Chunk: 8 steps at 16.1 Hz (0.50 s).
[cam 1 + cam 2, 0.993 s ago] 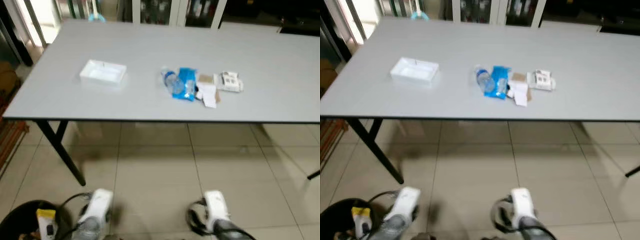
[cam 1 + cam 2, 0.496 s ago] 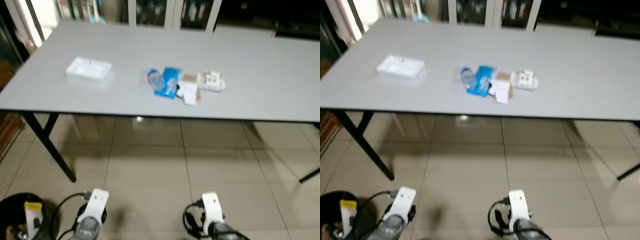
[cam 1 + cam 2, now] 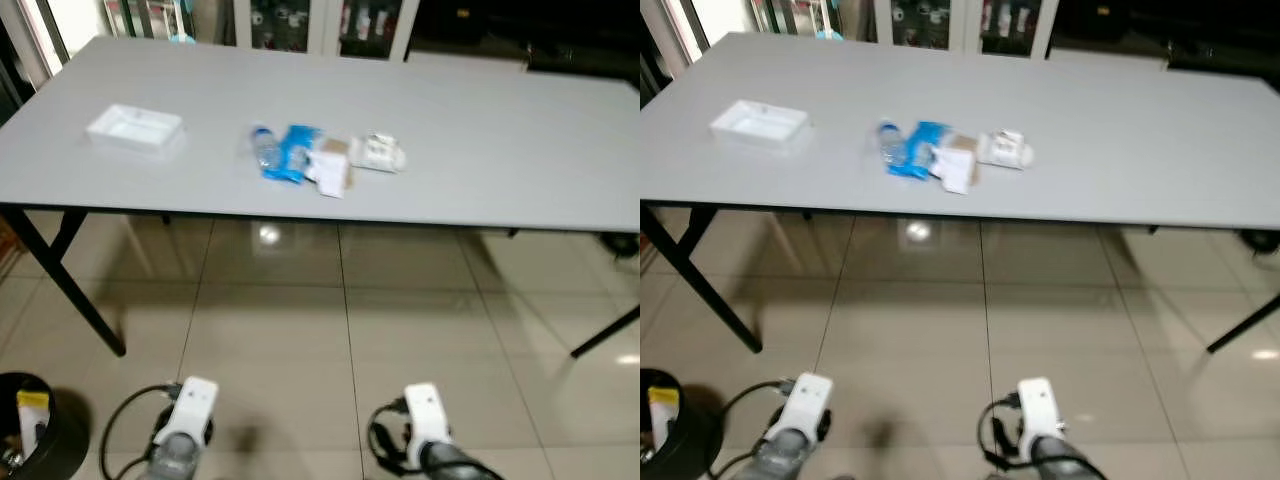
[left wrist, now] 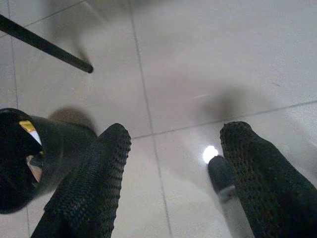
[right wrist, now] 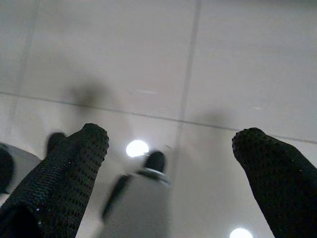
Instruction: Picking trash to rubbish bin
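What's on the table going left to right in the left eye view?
White tray → plastic bottle → blue packet → white carton.

— How are the arms hanging?
— Both are hanging low, wrists pointing down. The left gripper [image 4: 171, 144] is holding its two black fingers [image 4: 94, 183] spread wide, nothing between them.
— And the other?
— The right gripper [image 5: 171, 139] is doing likewise: fingers [image 5: 64, 173] gaping apart, gripping nothing. Cables are looping beside each white wrist [image 3: 190, 410].
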Tool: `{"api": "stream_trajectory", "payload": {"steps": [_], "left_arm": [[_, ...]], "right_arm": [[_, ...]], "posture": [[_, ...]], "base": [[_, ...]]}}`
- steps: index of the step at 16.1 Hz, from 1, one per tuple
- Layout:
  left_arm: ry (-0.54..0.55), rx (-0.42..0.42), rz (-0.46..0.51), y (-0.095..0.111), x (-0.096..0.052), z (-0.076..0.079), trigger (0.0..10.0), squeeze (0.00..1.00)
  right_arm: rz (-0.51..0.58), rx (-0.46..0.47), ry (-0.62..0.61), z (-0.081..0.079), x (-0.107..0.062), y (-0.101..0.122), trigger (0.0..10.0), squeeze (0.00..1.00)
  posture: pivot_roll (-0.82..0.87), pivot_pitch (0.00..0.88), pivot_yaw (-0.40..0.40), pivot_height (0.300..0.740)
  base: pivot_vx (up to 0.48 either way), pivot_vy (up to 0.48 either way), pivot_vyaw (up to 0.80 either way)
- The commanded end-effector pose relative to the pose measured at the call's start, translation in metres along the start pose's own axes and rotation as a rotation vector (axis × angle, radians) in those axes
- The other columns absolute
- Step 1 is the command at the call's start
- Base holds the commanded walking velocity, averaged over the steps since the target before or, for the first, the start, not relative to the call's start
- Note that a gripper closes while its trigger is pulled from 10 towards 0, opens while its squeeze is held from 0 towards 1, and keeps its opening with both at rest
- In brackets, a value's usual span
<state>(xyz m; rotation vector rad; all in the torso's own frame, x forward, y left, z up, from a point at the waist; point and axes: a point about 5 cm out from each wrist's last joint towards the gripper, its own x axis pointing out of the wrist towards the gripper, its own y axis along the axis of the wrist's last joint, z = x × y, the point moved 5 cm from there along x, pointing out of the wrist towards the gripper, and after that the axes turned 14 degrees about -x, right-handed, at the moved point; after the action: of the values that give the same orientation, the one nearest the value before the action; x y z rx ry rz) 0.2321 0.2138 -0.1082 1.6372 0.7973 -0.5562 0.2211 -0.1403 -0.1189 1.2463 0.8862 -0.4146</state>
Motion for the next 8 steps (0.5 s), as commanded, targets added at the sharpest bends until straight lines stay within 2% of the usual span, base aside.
{"api": "stream_trajectory", "payload": {"steps": [1,6,8], "left_arm": [[-0.005,0.001,-0.004,-0.0025,-0.0009,0.0041,10.0,0.0],[-0.004,0.002,-0.004,-0.0026,-0.0009,0.0038,10.0,0.0],[-0.007,-0.006,-0.007,-0.0034,-0.001,0.0043,10.0,0.0]], "right_arm": [[-0.011,0.002,-0.004,0.0024,-0.0006,-0.0026,10.0,0.0],[-0.011,0.004,-0.003,0.0016,-0.0005,-0.0025,10.0,0.0],[-0.011,0.003,-0.002,0.0013,-0.0005,-0.0026,10.0,0.0]], "posture": [[0.01,0.085,-0.088,0.74],[0.01,0.085,-0.088,0.74],[0.01,0.083,-0.088,0.74]], "base": [[0.0,-0.285,0.0],[0.0,-0.274,0.0],[0.0,0.0,0.0]]}}
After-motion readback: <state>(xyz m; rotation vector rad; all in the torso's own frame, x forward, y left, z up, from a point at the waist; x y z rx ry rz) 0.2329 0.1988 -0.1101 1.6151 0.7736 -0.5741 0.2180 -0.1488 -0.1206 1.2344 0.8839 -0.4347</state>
